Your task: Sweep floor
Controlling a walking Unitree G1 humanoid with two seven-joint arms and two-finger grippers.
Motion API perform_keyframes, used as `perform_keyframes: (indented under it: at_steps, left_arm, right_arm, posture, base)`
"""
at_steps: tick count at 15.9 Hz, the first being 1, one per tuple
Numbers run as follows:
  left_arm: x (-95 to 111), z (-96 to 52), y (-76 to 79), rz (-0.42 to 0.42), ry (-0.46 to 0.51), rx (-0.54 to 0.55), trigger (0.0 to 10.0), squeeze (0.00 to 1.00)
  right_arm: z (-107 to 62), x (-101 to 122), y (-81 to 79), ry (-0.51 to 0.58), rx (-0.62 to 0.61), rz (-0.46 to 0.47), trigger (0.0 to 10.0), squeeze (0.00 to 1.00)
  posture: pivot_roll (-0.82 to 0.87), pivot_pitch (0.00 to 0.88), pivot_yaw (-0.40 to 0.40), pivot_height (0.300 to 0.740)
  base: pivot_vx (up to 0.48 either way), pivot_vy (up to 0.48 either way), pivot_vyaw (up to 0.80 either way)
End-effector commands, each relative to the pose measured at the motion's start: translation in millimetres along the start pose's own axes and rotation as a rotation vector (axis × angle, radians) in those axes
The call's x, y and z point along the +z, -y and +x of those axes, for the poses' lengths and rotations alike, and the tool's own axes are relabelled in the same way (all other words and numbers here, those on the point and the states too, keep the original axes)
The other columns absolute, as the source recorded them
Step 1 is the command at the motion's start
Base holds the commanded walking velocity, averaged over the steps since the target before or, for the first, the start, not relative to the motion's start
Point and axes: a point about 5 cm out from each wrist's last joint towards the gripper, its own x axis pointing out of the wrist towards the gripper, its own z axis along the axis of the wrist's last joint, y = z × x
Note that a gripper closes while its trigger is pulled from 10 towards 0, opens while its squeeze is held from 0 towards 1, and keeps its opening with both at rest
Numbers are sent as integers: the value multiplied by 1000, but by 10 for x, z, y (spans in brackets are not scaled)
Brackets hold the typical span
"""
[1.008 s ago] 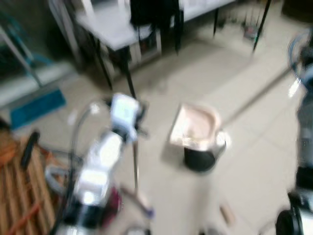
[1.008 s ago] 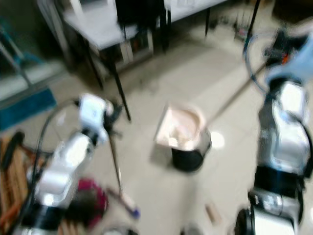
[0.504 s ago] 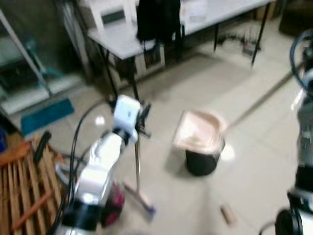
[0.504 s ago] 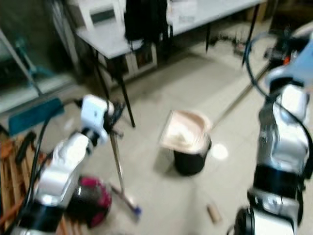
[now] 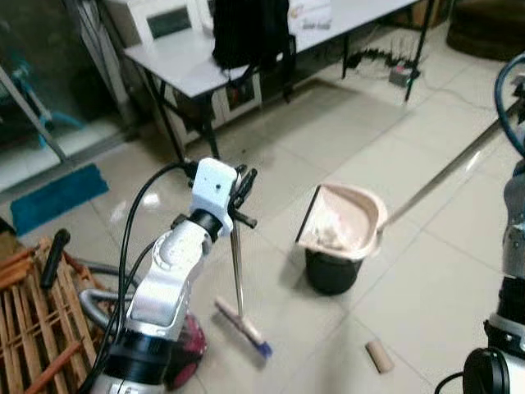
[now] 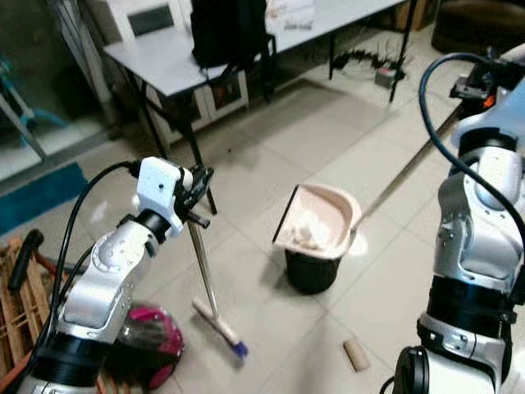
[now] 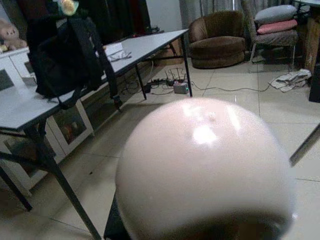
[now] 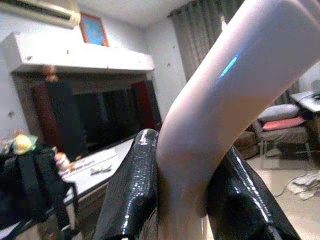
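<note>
Left jaws grip the broom (image 5: 238, 283) handle, right jaws clamp the dustpan (image 5: 344, 220) handle over the bin (image 5: 330, 269).

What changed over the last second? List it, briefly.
Both claws moved; the head camera shifted and steadied. The left claw still grips the broom, brush on the floor. The right claw still clamps the dustpan handle, the dustpan over the black bin. The cardboard tube lies where it was.
</note>
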Motion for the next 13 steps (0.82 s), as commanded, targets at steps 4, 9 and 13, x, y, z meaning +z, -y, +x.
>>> perform_keyframes:
  at_steps: [4, 9, 13]
  left_arm:
    - [64, 19, -53, 18, 22, 2, 10000, 0]
    - [16, 9, -51, 8, 12, 0, 10000, 0]
    - [-69, -51, -14, -10, -9, 4, 10000, 0]
  right_arm:
    - [18, 139, -55, 59, 24, 24, 10000, 0]
    - [19, 153, -93, 54, 36, 23, 10000, 0]
    - [43, 164, -95, 55, 47, 18, 10000, 0]
  posture:
    - [-53, 31, 129, 740]
    - [-70, 22, 110, 740]
    - [-74, 8, 100, 740]
  base:
    - [397, 0, 0]
    - [397, 0, 0]
    - [0, 0, 0]
